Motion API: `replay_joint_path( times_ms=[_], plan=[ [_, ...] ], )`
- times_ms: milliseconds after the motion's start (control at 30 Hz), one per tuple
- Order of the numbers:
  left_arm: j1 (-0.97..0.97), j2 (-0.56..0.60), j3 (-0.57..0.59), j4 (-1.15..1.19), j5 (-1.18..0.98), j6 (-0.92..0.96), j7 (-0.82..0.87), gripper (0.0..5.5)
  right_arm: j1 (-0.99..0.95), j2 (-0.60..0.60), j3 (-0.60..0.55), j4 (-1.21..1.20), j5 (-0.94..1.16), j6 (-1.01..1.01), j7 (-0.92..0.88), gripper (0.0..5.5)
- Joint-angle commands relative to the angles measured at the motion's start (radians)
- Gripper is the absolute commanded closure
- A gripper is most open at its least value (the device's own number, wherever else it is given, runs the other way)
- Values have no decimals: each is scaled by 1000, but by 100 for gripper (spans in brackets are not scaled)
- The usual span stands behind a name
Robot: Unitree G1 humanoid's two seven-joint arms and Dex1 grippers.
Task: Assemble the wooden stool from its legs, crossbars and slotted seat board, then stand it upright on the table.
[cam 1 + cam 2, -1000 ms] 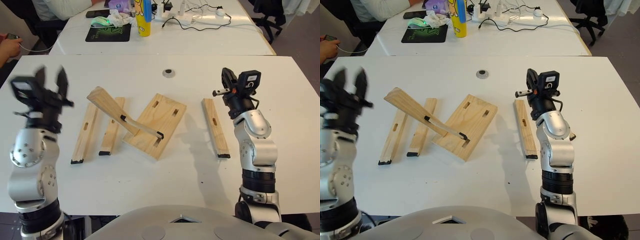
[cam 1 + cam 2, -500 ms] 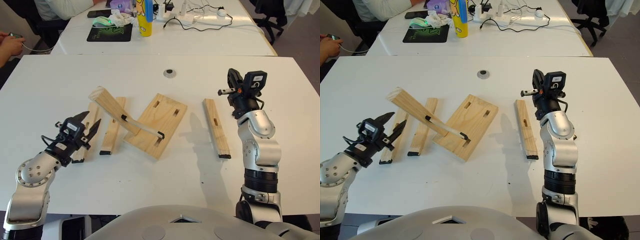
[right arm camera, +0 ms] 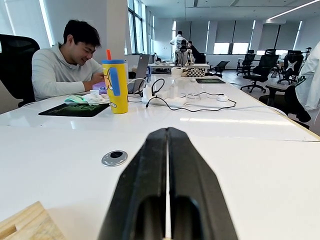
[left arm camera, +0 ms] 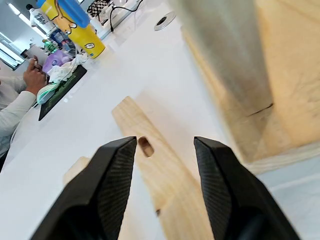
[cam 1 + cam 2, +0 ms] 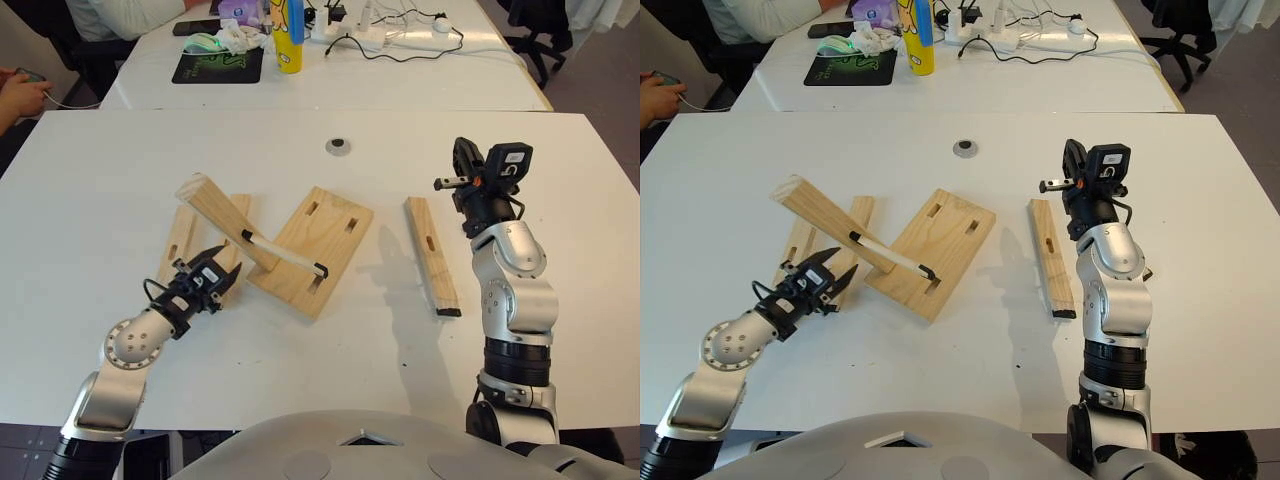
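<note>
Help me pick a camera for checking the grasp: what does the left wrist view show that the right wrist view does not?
Left wrist view: the open left hand poised low over a slotted leg, with the seat board close beside it. Right wrist view: the shut right hand raised above the table, and office chairs in the room behind. Both: the yellow bottle, the round grommet and the black mat.

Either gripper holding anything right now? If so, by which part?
Nothing is held. The left gripper is open over a slotted leg, not closed on it; the right gripper is shut and empty.
</note>
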Motion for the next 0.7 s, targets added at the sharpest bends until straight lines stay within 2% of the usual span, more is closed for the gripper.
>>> replay_joint_path(
  times_ms=[33, 200, 433, 700],
  plan=[
    [19, 24, -22, -32, 38, 7, -24, 337, 1, 8, -3, -17, 14, 15, -6, 550],
    [-11, 40, -5, -19, 75, 18, -23, 337, 12, 23, 0, -46, 17, 26, -19, 550],
    [-9, 24, -50, -15, 104, 41, -25, 337, 18, 36, -2, -54, 15, 29, -24, 550],
    [-42, 9, -8, 19, 154, 41, 44, 337, 34, 45, 3, -73, 14, 38, -27, 550]
  ],
)
